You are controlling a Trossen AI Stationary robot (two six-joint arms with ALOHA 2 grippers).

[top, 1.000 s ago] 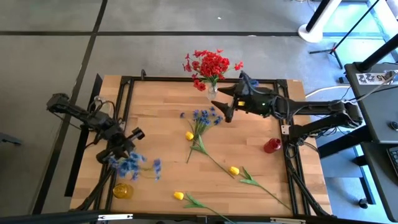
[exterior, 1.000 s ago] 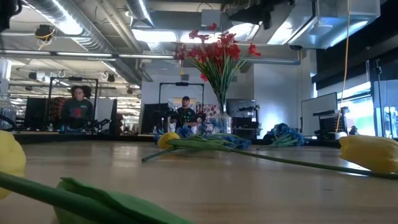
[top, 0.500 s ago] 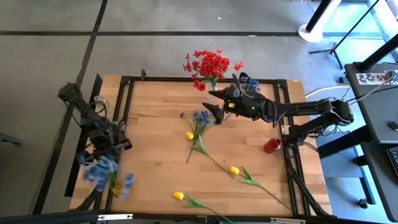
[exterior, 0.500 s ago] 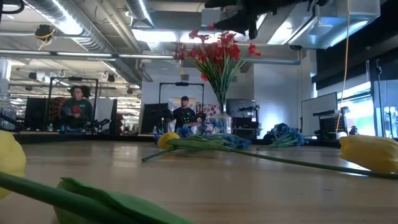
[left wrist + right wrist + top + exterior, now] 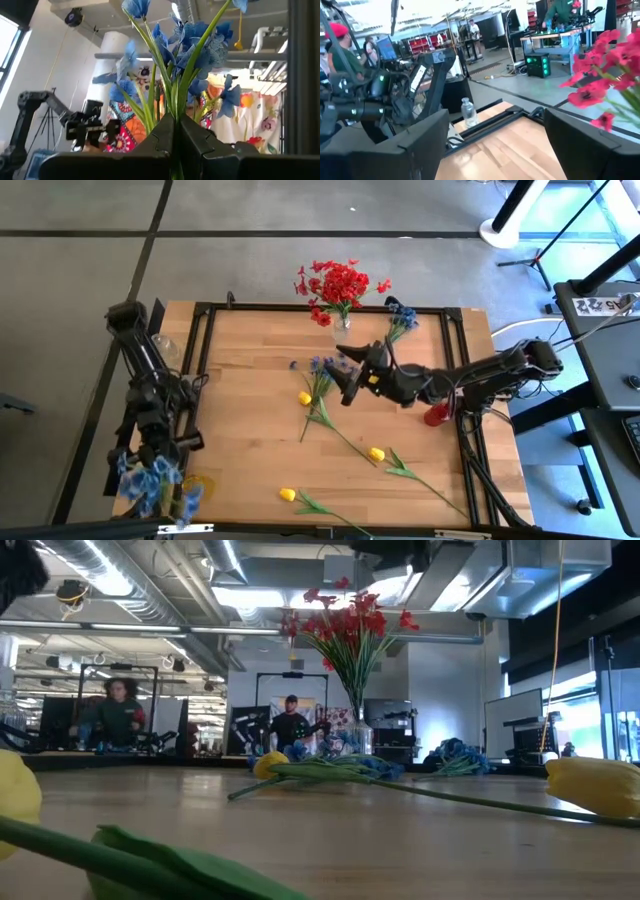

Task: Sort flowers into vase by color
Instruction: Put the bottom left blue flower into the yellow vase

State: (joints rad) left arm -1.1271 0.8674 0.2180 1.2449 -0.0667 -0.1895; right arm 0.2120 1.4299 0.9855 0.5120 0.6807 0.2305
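Note:
My left gripper (image 5: 160,462) is at the table's near left corner, shut on a bunch of blue flowers (image 5: 150,482) whose blooms (image 5: 175,45) stand out past the fingers. My right gripper (image 5: 348,376) hangs open above the table's middle, high over a second blue bunch (image 5: 322,370) that lies flat on the wood. Red flowers (image 5: 338,283) stand in a clear vase (image 5: 342,324) at the far edge. Three yellow tulips (image 5: 304,397), (image 5: 376,453), (image 5: 287,494) lie on the table with their stems. A third blue bunch (image 5: 400,315) lies at the far right. My left gripper pinches the green stems (image 5: 176,112) of the blue bunch between its two fingers, below the blooms. The stems run along the fingers and out past their ends. The bunch is lifted clear of the table, its blooms toward the near edge.
A yellow vase (image 5: 198,486) stands by the near left corner, close beside the held blooms. A red vase (image 5: 437,415) stands near the right edge. A black frame (image 5: 205,330) rims the table. People sit at desks in the room beyond.
My left gripper has swung with the blue bunch from beyond the yellow vase toward the near left corner, rolling as it went. My right gripper has come away from the clear vase toward the table's middle and hangs high over the blue bunch lying there.

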